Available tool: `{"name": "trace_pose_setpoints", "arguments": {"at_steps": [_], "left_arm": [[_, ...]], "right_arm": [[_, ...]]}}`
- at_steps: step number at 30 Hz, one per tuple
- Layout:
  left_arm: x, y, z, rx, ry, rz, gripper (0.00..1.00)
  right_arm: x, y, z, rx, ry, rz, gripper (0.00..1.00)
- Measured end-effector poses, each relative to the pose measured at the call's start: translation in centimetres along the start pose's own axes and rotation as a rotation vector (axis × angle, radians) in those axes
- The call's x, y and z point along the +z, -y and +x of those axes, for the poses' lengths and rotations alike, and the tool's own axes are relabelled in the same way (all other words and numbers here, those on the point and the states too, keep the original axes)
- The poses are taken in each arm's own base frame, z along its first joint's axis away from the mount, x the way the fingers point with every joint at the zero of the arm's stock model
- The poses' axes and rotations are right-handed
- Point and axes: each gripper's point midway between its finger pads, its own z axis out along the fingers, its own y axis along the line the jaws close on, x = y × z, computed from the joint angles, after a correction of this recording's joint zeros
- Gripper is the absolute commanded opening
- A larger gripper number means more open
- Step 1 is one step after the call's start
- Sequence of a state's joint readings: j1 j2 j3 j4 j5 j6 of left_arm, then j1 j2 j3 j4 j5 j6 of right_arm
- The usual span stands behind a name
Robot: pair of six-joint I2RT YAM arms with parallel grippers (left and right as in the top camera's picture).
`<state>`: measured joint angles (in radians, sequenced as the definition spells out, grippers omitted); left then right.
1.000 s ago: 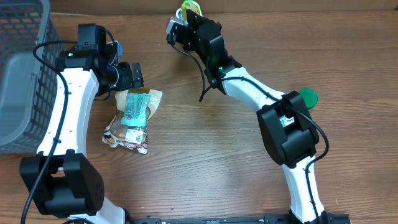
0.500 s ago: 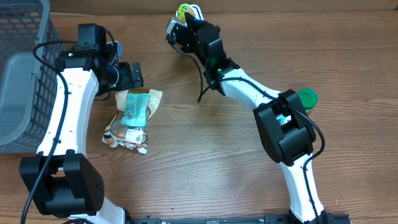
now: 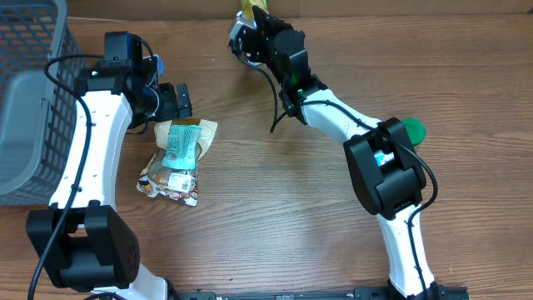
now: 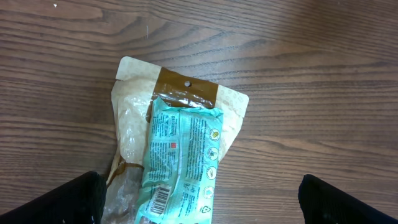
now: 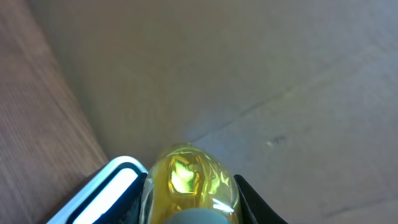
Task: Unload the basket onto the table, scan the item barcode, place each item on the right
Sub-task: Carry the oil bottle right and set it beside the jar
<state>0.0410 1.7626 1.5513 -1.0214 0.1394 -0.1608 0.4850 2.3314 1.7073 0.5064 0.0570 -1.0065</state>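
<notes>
Close below widely spread left jaws: teal packet [image 4: 180,155], long axis crossing the jaw line. Well apart from right jaws, narrowed onto a yellow object [image 5: 189,180].

One table [image 3: 275,217]. Two arms: left arm [image 3: 82,158], right arm [image 3: 337,121]. Two grippers, one on each arm: left gripper [image 3: 180,102] at 10 o'clock, right gripper [image 3: 250,12] at 12. Two packets at 9 o'clock: one teal packet [image 4: 180,155] lying on one tan pouch [image 4: 132,118]. One barcode [image 4: 161,198] shows on the teal packet. One scanner [image 5: 189,177] at 12. One basket [image 3: 25,100] at the 9 o'clock edge. One green disc [image 3: 411,129] at 3.
</notes>
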Motion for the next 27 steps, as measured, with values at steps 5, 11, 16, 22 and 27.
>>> {"name": "trace_pose_setpoints", "arguments": {"at_steps": [5, 11, 16, 22, 27], "left_arm": [[0.0, 0.0, 0.0, 0.0, 0.0, 0.0, 1.0], [0.0, 0.0, 0.0, 0.0, 0.0, 0.0, 1.0], [0.0, 0.0, 0.0, 0.0, 0.0, 0.0, 0.99], [0.0, 0.0, 0.0, 0.0, 0.0, 0.0, 1.0], [0.0, 0.0, 0.0, 0.0, 0.001, 0.0, 0.99]], "right_arm": [[0.0, 0.0, -0.4, -0.033, 0.031, 0.0, 0.29], [0.6, -1.2, 1.6, -0.035, 0.025, -0.014, 0.29], [0.7, -0.9, 1.9, 0.025, 0.037, 0.017, 0.34], [0.2, 1.4, 0.8, 0.289, 0.034, 0.04, 0.34], [-4.3, 4.7, -1.4, 0.497, -0.15, -0.107, 0.34]]}}
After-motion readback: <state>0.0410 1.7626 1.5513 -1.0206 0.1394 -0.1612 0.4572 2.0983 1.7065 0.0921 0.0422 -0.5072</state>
